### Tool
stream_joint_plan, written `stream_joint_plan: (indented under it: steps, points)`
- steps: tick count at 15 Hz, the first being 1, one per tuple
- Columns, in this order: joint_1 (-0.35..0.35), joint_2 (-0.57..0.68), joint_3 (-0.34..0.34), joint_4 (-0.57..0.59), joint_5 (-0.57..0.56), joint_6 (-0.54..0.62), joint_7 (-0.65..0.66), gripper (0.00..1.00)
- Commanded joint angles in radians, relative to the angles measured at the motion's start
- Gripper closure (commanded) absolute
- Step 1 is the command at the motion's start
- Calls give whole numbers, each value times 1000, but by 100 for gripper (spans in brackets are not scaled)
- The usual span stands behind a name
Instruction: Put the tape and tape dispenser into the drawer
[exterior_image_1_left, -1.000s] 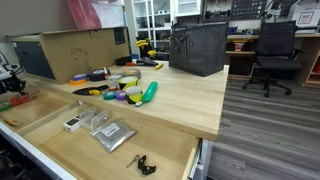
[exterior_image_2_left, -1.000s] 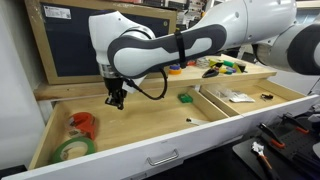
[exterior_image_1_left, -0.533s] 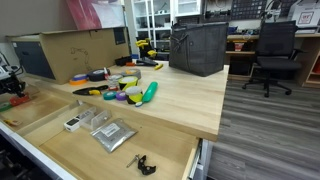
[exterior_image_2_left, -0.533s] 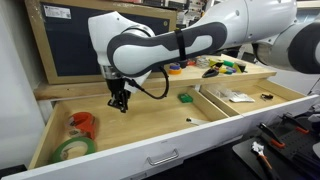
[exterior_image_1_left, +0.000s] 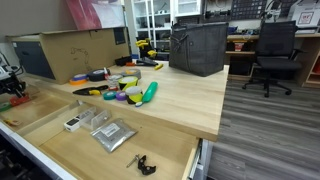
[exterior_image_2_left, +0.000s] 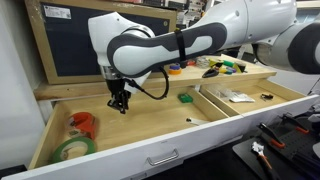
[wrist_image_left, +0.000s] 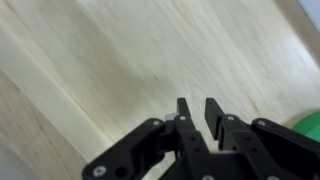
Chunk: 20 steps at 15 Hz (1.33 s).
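Note:
The wide plywood drawer (exterior_image_2_left: 150, 135) is pulled open; it also shows in an exterior view (exterior_image_1_left: 45, 120). In its left compartment the red tape dispenser (exterior_image_2_left: 83, 123) lies next to a green tape roll (exterior_image_2_left: 72, 148). My gripper (exterior_image_2_left: 119, 106) hangs just above the bare drawer floor, to the right of both and apart from them. In the wrist view the gripper (wrist_image_left: 198, 108) has its fingers nearly together with a thin gap and nothing between them. A green edge (wrist_image_left: 308, 125) shows at the right border.
A small green object (exterior_image_2_left: 186, 98) lies on the drawer floor by a divider. The other compartment holds plastic bags (exterior_image_1_left: 112, 133) and a black clip (exterior_image_1_left: 143, 163). On the desk are tape rolls, a long green object (exterior_image_1_left: 150, 92), a cardboard box (exterior_image_1_left: 75, 50) and a dark bag (exterior_image_1_left: 198, 48).

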<state>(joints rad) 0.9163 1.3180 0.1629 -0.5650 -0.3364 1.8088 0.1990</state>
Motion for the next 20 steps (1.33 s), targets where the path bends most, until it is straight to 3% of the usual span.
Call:
stream_joint_plan:
  steps: [1,8,12,20]
  points:
    - [2,-2,-2,-2,-5,10,-3,48]
    - [12,-57,-12,-61,-64,152,37,1]
    - [14,-92,-9,-69,-72,204,75,0]
    - [34,-204,-8,-78,-81,158,95,0]
